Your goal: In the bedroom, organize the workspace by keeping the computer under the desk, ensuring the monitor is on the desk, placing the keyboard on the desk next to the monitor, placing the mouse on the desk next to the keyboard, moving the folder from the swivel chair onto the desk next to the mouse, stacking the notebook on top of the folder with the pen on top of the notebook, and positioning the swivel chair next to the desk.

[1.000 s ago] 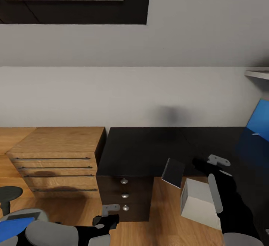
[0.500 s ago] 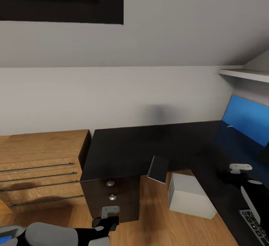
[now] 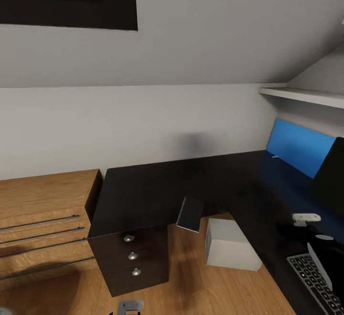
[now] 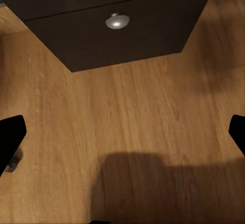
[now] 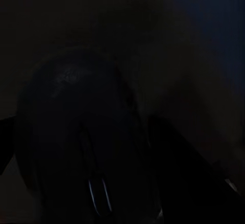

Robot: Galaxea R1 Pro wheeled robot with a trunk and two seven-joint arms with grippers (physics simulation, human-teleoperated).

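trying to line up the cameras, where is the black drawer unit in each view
Head view: the drawer unit stands low and left of centre, under the end of the black desk top, with three round knobs on its front.
Left wrist view: it is ahead of the gripper, showing one round knob and its foot on the floor.
Right wrist view: very dark; a black mouse close up.
Shared landmark: the wood floor at the unit's foot, in the head and left wrist views.
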